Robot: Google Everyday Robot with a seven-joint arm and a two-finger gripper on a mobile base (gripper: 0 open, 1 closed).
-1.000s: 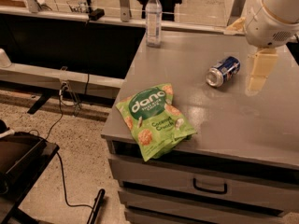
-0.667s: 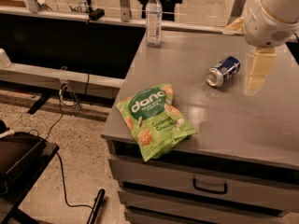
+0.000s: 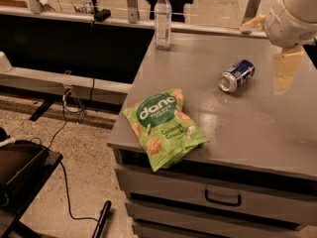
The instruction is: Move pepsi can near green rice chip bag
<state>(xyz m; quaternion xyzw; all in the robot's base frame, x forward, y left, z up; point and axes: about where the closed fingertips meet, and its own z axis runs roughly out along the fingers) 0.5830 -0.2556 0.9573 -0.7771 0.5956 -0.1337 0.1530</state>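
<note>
On the grey cabinet top (image 3: 257,128), toward the far right: pepsi can (image 3: 237,76), lying on its side, dark blue, silver end turned to the camera, white and red markings along the wall. Well apart from green rice chip bag (image 3: 163,128), flat at the near left corner, lower edge hanging over the front. Just right of the can, above the surface: gripper (image 3: 262,58), pale fingers (image 3: 286,68) spread apart, clamped on nothing, touching nothing. At the far left edge: clear water bottle (image 3: 162,20), upright.
</note>
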